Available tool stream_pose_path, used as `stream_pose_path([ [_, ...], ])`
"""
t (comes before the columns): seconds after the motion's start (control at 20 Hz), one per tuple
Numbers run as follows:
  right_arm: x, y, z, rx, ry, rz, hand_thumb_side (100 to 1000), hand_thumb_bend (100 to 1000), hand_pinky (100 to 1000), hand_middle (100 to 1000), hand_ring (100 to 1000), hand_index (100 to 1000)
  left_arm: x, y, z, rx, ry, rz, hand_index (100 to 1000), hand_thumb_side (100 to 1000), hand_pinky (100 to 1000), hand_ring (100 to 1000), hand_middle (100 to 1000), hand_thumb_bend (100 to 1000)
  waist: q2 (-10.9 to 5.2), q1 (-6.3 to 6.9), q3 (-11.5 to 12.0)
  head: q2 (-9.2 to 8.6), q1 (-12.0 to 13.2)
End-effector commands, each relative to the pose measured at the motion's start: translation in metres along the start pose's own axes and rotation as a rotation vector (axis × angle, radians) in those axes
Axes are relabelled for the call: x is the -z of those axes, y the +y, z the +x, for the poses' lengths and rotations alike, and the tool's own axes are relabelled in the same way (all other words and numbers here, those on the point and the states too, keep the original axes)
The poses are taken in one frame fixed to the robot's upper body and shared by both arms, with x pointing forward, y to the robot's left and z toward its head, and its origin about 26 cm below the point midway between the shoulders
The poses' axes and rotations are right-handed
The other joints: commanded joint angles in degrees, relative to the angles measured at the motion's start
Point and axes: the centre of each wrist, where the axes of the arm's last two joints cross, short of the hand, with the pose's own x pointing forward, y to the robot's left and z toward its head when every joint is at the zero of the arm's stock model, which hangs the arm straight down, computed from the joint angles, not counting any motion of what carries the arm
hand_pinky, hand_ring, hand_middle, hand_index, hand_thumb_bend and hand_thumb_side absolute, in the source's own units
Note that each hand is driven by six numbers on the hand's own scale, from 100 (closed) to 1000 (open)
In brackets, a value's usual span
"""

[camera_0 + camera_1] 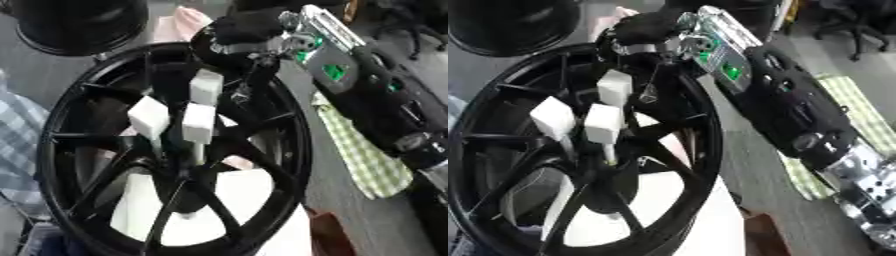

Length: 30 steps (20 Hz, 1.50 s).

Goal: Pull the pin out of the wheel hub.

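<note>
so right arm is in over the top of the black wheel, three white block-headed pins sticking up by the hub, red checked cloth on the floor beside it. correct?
Not quite: the cloth is green and white checked, not red, as the left eye view shows. The rest holds: the right arm reaches over the top of the black wheel, its right hand at the rim, and three white block-headed pins stand by the hub.

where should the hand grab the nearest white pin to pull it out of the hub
Take the white pin by its blocky white head, which stands clear of the black wheel hub on a thin stem. Bring the right hand down from the rim's far side, fingers on opposite flat faces.
</note>
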Motion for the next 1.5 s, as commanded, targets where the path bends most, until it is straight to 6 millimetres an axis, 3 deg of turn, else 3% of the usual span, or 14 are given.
stream_pose_path([
  [0.05,-0.003,-0.009,-0.001,-0.223,-0.241,0.289,100,415,833,664,733,762,0.005,-0.001,0.009,0.004,-0.031,-0.012,742,809,702,599,533,173,-1.09,0.21,0.24,-0.54,-0.45],
  [0.65,-0.005,-0.006,-0.004,-0.214,-0.23,0.298,100,399,829,616,722,724,0.006,-0.003,0.011,-0.005,-0.035,-0.012,742,808,702,598,534,175,-0.97,0.01,0.71,0.53,-1.05],
  [1.5,-0.01,-0.002,-0.013,-0.142,-0.226,0.266,100,362,789,399,646,531,0.006,-0.013,0.01,-0.022,-0.029,-0.041,743,808,701,597,534,179,-1.18,-0.32,1.77,-0.01,-3.34],
])
